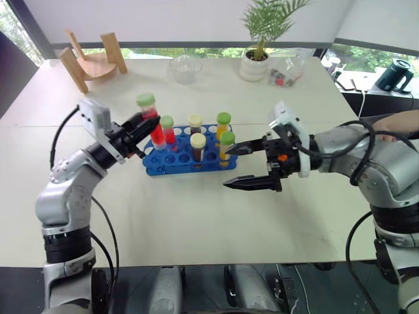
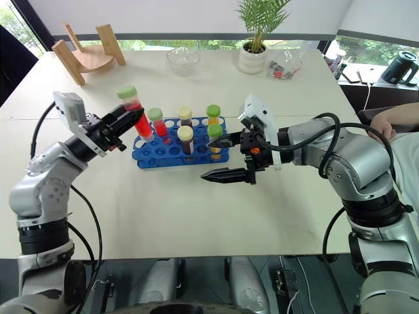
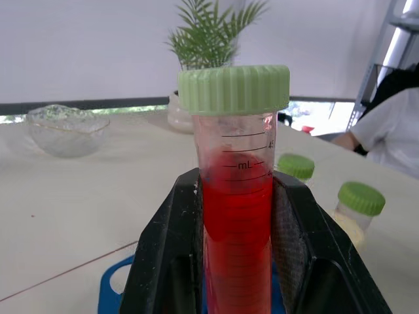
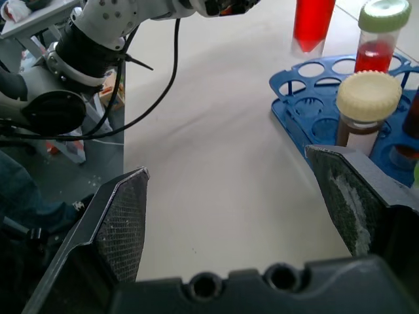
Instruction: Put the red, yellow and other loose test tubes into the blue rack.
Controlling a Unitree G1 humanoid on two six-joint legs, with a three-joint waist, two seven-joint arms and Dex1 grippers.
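Nearest the robot, the right gripper [image 1: 243,166] hangs above the pale, bare worktop [image 1: 196,222] with its two black fingers spread wide and nothing between them, just beside the right end of the bright blue plastic rack with rows of round holes [image 1: 186,159]. A little farther out, the left gripper [image 1: 145,131] is pinching a clear plastic test tube of red liquid with a ribbed green screw cap [image 1: 152,124], held tilted, its pointed tip hanging over the left end of the rack and, as far as can be told, not yet in any hole. The rack sits near the middle of the worktop and already carries five tubes: one of red liquid with a green cap [image 1: 168,129], two brown ones with cream caps [image 1: 197,145], and two yellow ones with green caps [image 1: 226,145]. The step in hand looks like seating this red tube; the next move calls for bringing it upright over an empty hole at the left end and lowering it straight before the fingers let go. Beyond the rack stand a clear glass bowl [image 1: 184,68], a wooden stand [image 1: 91,61] and a potted palm in a white pot [image 1: 256,57], with windows behind. A person's arm [image 1: 399,124] rests at the right edge.
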